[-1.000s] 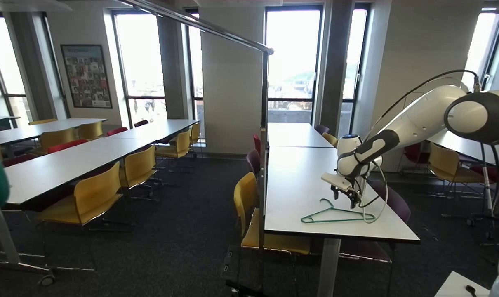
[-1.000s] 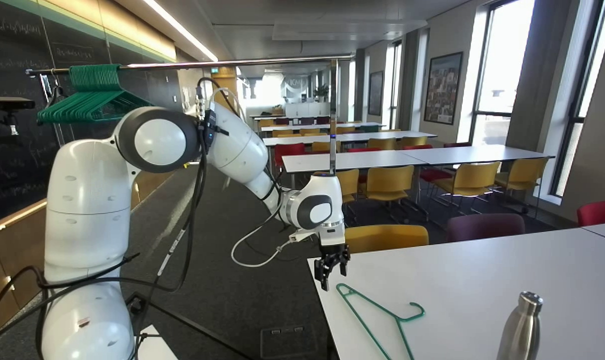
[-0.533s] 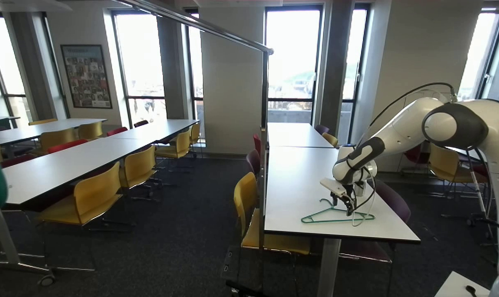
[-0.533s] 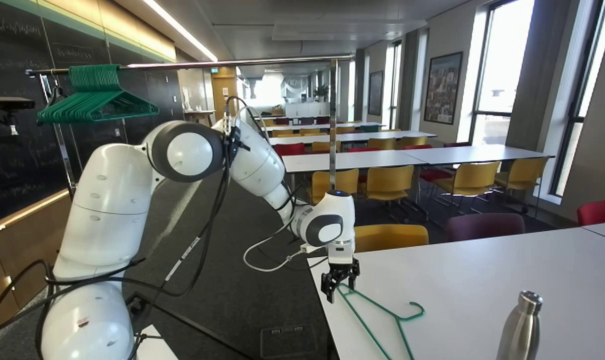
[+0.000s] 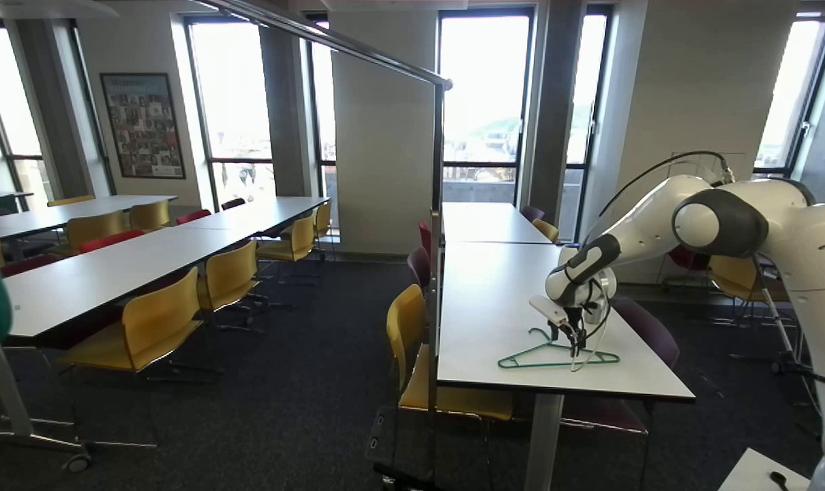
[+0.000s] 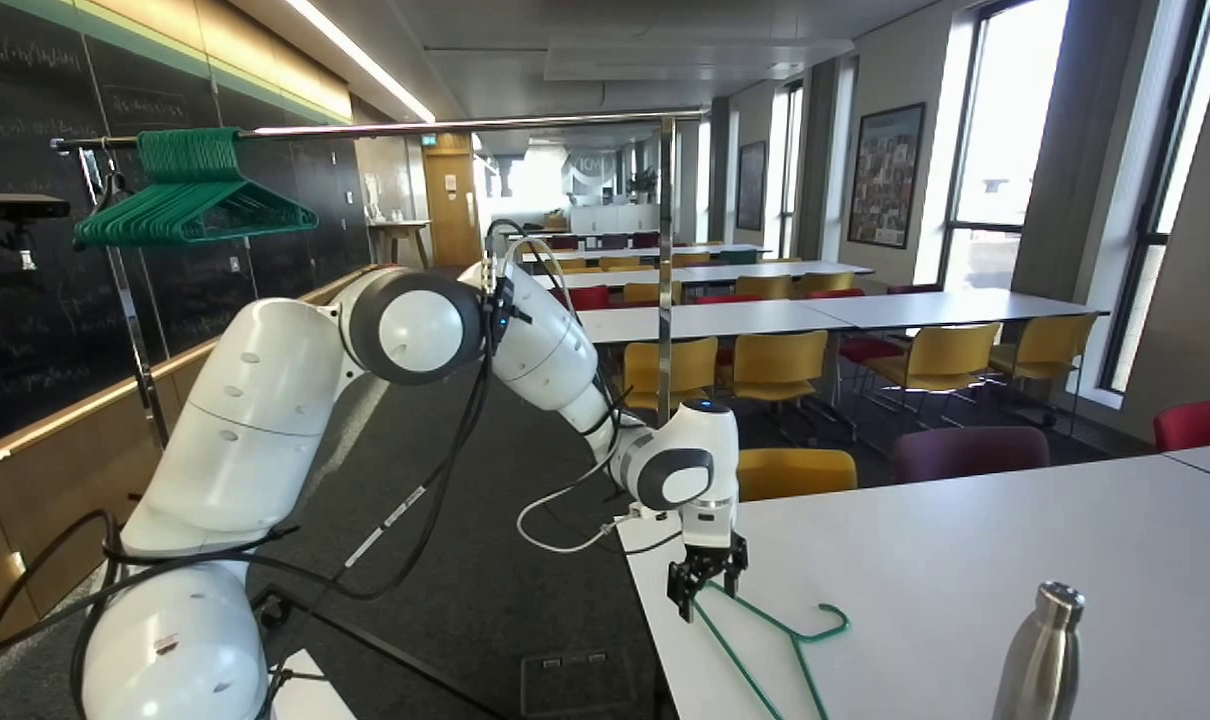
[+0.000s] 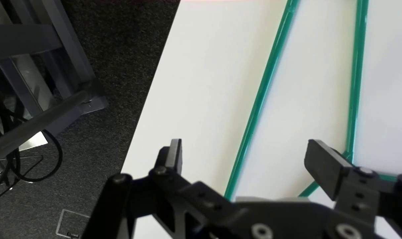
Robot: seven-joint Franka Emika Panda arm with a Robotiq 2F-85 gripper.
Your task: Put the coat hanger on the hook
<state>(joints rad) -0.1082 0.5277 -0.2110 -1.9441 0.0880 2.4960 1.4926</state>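
The green coat hanger (image 5: 542,365) lies flat on the white table near its end; it also shows in an exterior view (image 6: 808,675) and in the wrist view (image 7: 261,96). My gripper (image 5: 564,344) is open and low over the hanger, seen too in an exterior view (image 6: 710,603). In the wrist view the long bottom bar runs between the open fingers (image 7: 244,146), touching neither; the right finger covers part of a corner. I cannot tell whether the fingertips touch the table. The hook, a long grey metal rod (image 6: 525,124), runs high behind the arm, also seen in an exterior view (image 5: 358,49).
Several green hangers (image 6: 200,210) hang at the rod's far left. A metal post (image 6: 665,270) holds the rod beside the table. A steel bottle (image 6: 1040,660) stands on the table. A yellow chair (image 6: 795,475) is at the table's side. The table edge (image 7: 148,89) is near the gripper.
My gripper has come down from above the table and moved over the hanger, rightward in an exterior view. The fingers stay open. The hanger has not moved.
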